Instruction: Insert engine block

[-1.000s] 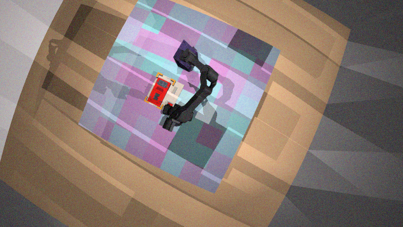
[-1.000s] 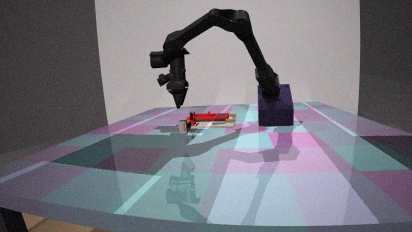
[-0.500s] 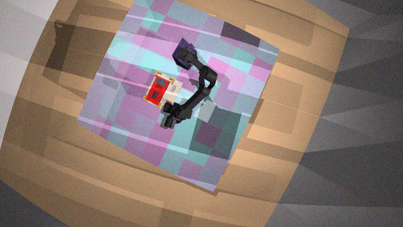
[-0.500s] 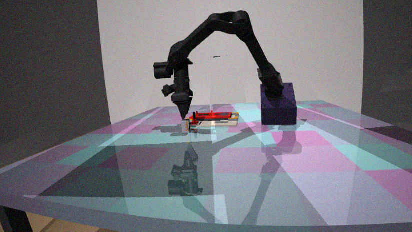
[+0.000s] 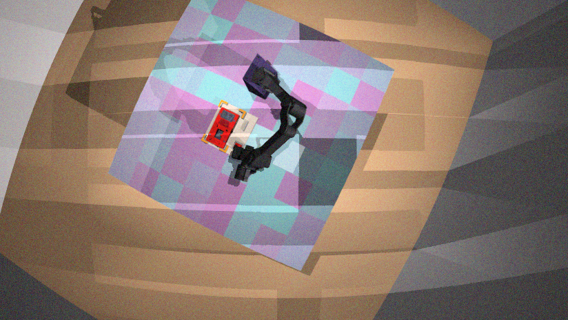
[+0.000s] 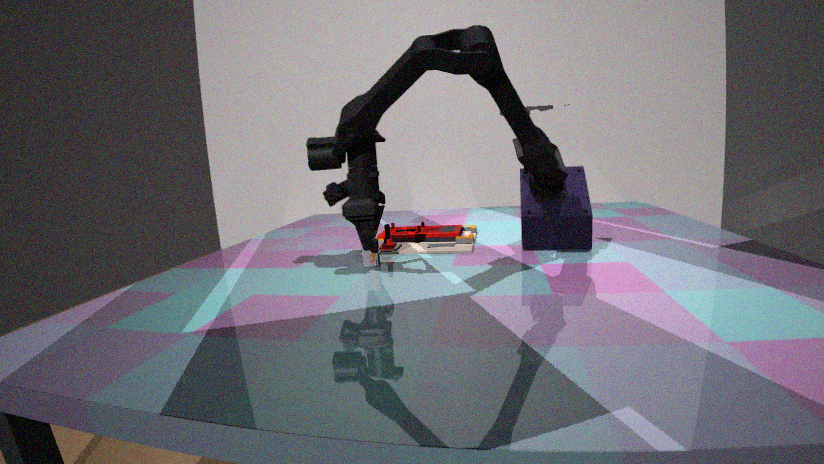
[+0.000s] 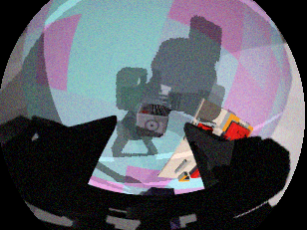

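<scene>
In the wrist view the left finger stood at one side of the block, the right finger at the other. The gripper was wide and held nothing; the block sat on the table between its tips. Picking it up seemed the step in hand: it called for centring, square pads and an even, low squeeze, lest the block twist. Farther right, the car body lay near the right finger, which needed to clear it. I could not tell the slot side.
</scene>
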### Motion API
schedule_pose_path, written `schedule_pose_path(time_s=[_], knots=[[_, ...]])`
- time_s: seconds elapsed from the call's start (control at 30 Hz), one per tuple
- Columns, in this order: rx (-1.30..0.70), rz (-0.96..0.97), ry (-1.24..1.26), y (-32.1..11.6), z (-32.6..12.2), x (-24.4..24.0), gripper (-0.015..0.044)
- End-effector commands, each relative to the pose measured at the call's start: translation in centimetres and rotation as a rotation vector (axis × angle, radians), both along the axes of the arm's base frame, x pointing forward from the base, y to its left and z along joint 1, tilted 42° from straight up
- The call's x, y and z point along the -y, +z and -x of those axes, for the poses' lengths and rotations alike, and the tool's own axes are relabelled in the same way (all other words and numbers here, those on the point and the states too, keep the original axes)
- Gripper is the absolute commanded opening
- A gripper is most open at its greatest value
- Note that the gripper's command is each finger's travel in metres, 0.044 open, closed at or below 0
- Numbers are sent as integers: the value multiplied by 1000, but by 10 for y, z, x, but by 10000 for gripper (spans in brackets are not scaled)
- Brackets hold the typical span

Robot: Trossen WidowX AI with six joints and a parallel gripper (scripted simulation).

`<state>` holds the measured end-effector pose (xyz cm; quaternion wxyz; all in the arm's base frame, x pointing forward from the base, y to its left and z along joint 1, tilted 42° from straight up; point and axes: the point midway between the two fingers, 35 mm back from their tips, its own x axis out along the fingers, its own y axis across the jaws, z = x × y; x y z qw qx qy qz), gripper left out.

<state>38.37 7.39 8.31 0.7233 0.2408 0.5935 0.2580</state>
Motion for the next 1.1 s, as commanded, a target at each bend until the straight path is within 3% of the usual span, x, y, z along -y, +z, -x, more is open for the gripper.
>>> schedule_pose_path(time_s=[0.0, 0.5, 0.87, 1.07], knots=[[-2, 3, -3, -6, -1, -4, 440], [-2, 1, -3, -21, -3, -19, 440], [-2, 1, -3, -21, -3, -19, 151], [-2, 1, -3, -21, -3, -19, 111]])
